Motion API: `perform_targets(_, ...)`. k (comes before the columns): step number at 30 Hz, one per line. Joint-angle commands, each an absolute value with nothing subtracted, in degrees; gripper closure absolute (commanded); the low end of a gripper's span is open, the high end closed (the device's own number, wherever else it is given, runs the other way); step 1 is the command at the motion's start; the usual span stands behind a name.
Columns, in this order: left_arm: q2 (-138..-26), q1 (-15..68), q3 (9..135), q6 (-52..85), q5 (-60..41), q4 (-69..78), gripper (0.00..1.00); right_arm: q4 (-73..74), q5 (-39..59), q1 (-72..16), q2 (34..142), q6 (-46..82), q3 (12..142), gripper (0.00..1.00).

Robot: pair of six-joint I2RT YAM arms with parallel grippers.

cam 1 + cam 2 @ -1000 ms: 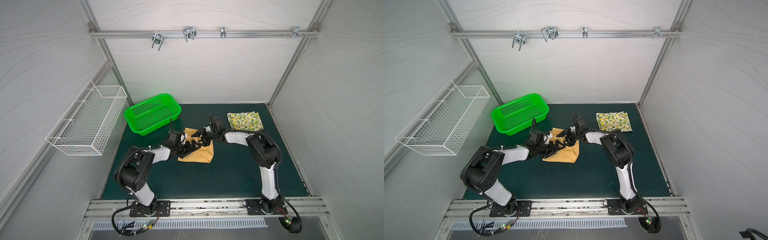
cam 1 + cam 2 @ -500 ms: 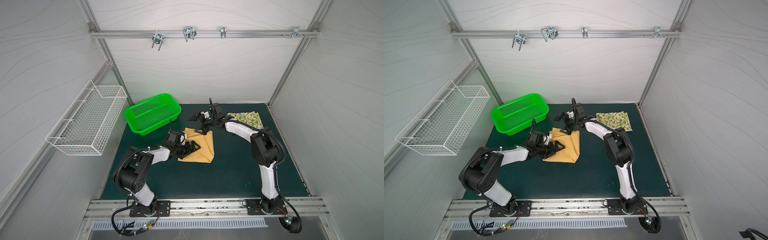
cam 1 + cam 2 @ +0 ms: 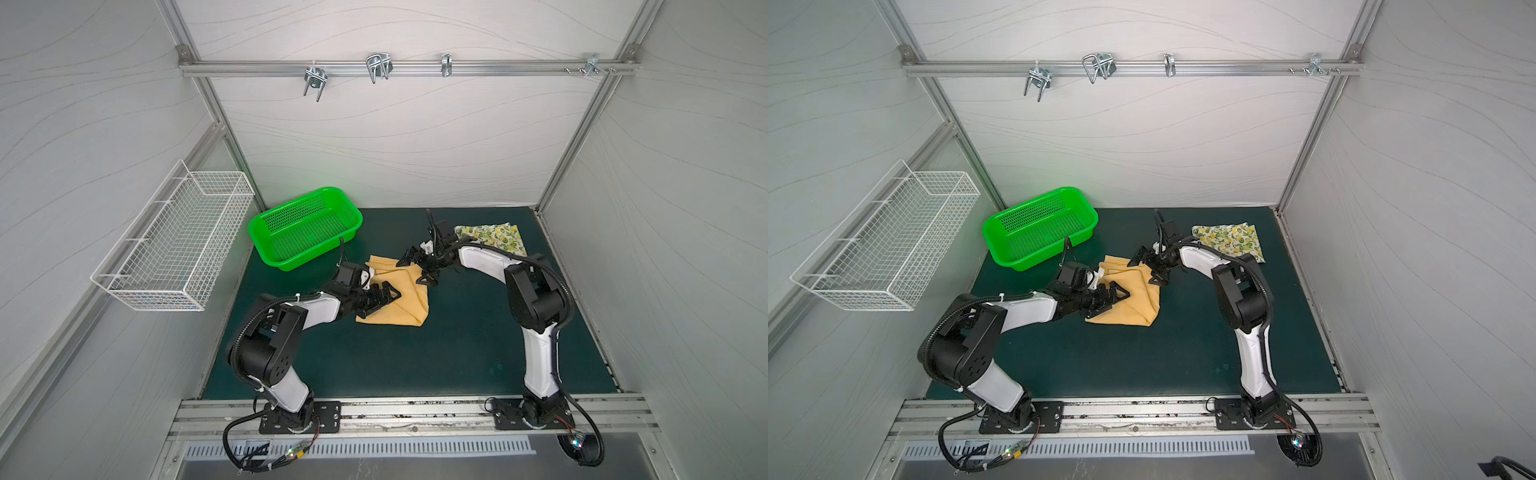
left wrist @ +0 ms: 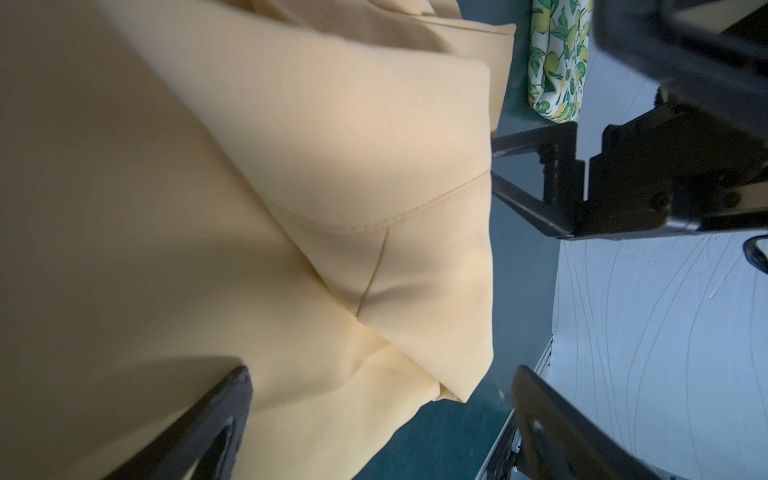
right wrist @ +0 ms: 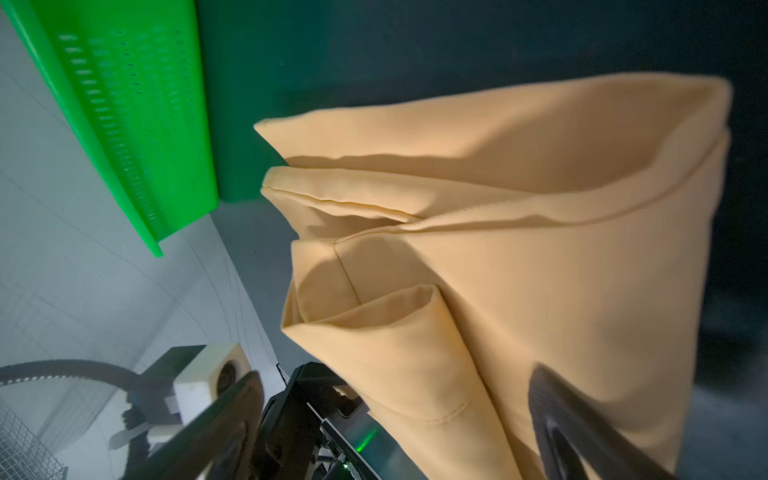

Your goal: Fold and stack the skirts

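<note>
Mustard cloth lies mid-desk: the mustard skirt (image 3: 401,305) is folded into a rough, uneven packet on the dark green desk (image 3: 415,361). Its far corner points towards the green basket (image 3: 266,249) at the far left. The lemon-print skirt (image 3: 494,237) sits folded flat at the far right, well apart from the mustard one.

The left tool (image 3: 390,296) hangs over the left part of the mustard skirt with its fingers spread wide and nothing between them. The right tool (image 3: 416,269) is at the skirt's far right edge, also spread wide and holding nothing.

The right wrist view shows that the fold is loose. The layers gape along the hem (image 5: 374,216) and one flap curls into a roll (image 5: 399,307).

The step in hand looks like tidying this fold before stacking. To do it well:
- Press or re-pinch the curled flap so the layers lie flush.
- Grip all the layers together at two opposite edges, low against the desk.
- Lift evenly with both arms so the packet does not spill open.
- Carry it to the far right and lay it squarely on the lemon-print skirt with the edges matched.

A grip on the top layer alone would probably unfold it.
</note>
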State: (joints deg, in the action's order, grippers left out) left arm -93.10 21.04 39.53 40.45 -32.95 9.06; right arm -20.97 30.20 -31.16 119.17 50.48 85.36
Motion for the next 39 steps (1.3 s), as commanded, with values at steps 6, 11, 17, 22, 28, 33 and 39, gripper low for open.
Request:
perform_targets(6,-94.9,20.9,40.3,39.3,-30.3,4.2,0.02,-12.6,32.9,-34.2,114.1,54.7,81.0,0.01)
perform_targets(11,-94.9,20.9,40.7,39.1,-30.1,3.7,0.02,-10.3,34.5,-35.2,112.6,56.7,79.7,0.01)
perform_targets(17,-94.6,20.9,41.3,38.6,-29.7,2.6,0.02,-4.8,35.2,-36.7,110.0,60.0,75.4,0.01)
perform_targets(22,-93.1,20.9,40.8,38.9,-29.6,2.2,0.02,-1.5,35.5,-37.9,109.0,61.9,73.0,0.01)
perform_targets(28,-87.8,20.9,39.9,39.3,-29.3,0.0,0.02,0.9,35.5,-39.2,108.0,63.3,71.0,0.01)
perform_targets(33,-83.6,20.9,38.8,40.3,-30.2,-0.7,0.02,2.2,35.2,-40.0,107.6,63.9,69.6,0.01)
perform_targets(39,-79.4,21.0,36.8,41.3,-30.5,-1.2,0.02,4.6,34.2,-41.4,107.9,65.0,67.5,0.01)
